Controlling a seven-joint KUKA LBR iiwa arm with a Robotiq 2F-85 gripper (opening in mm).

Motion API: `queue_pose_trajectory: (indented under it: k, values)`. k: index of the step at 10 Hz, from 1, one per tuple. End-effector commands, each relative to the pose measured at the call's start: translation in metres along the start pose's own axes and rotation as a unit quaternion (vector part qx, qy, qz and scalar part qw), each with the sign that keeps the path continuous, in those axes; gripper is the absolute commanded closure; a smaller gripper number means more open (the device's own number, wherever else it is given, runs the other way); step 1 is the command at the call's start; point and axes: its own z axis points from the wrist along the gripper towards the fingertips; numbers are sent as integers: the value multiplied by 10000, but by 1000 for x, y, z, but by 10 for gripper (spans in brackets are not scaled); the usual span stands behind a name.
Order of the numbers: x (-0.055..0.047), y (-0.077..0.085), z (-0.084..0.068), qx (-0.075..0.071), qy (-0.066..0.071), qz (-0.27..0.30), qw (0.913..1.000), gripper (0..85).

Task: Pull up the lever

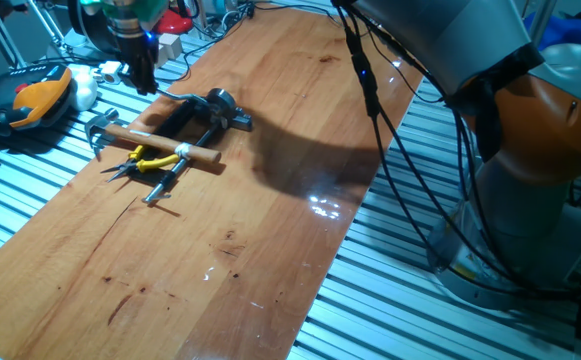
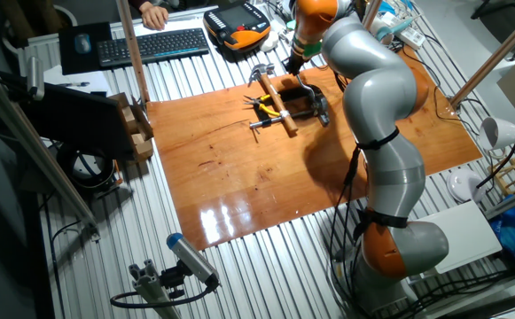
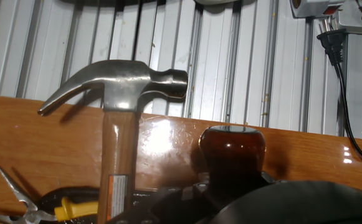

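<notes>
- Lever: a short thin metal rod with a dark reddish-brown round knob (image 3: 232, 149), sits at the far end of the long wooden board (image 1: 220, 250), on a dark bracket.
- Two-finger gripper (image 1: 140, 75) hangs just above it; whether the jaws are spread or closed cannot be told.
- In the hand view the knob lies low and close ahead, slightly right of centre.
- Steel-headed hammer with a pale wooden shaft (image 3: 121, 93) lies just to its left.

Sitting on the wooden board (image 1: 220, 250) are one hammer (image 1: 160, 145), one pair of yellow pliers (image 1: 150, 160) and one lever (image 3: 232, 149); one gripper (image 1: 142, 78) is hanging above.
</notes>
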Motion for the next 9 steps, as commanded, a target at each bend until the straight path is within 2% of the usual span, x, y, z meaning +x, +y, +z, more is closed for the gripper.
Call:
queue_pose_trajectory:
  k: [1, 6, 8, 9]
  values:
    - [1, 0, -2, -13, 7, -25, 10000, 850]
    - [10, -3, -20, -16, 68, -95, 9999, 850]
    - [9, -5, -29, -18, 123, -142, 9998, 850]
    - [8, -7, -38, 6, 165, -170, 9997, 850]
